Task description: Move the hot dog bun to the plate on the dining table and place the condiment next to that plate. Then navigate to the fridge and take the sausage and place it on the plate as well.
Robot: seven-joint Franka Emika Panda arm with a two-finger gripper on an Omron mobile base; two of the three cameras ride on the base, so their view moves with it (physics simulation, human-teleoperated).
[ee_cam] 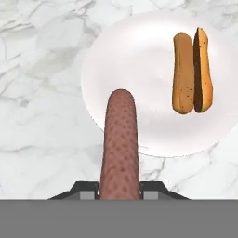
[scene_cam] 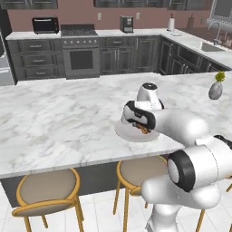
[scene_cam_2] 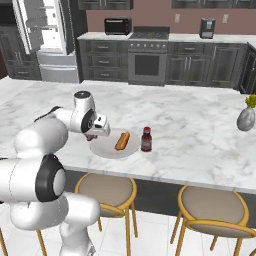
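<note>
Gripper (ee_cam: 120, 194) is clamped on the sausage (ee_cam: 120, 144), fingers pinching it near one end so most of its length sticks out ahead, over the near edge of the plate (ee_cam: 139, 56). From the right base view I see the hand (scene_cam_2: 95, 125) hanging just above the plate's left rim (scene_cam_2: 102, 150), near the front edge of the marble dining table (scene_cam_2: 190, 135).

I judge the sausage to be light, a bit springy and probably slick-skinned; held this far toward the end it could pivot or slide, so a grip nearer its middle would be steadier. It won't break if dropped low, but it rolls, so I'd want it laid down flat beside the hot dog bun (ee_cam: 191, 72), which lies split open toward the plate's far side.

Just off the plate's right rim stands the condiment (scene_cam_2: 146, 139), a dark red bottle, close to touching it. I can't read any label or writing on the bottle, nor any brand elsewhere.
</note>
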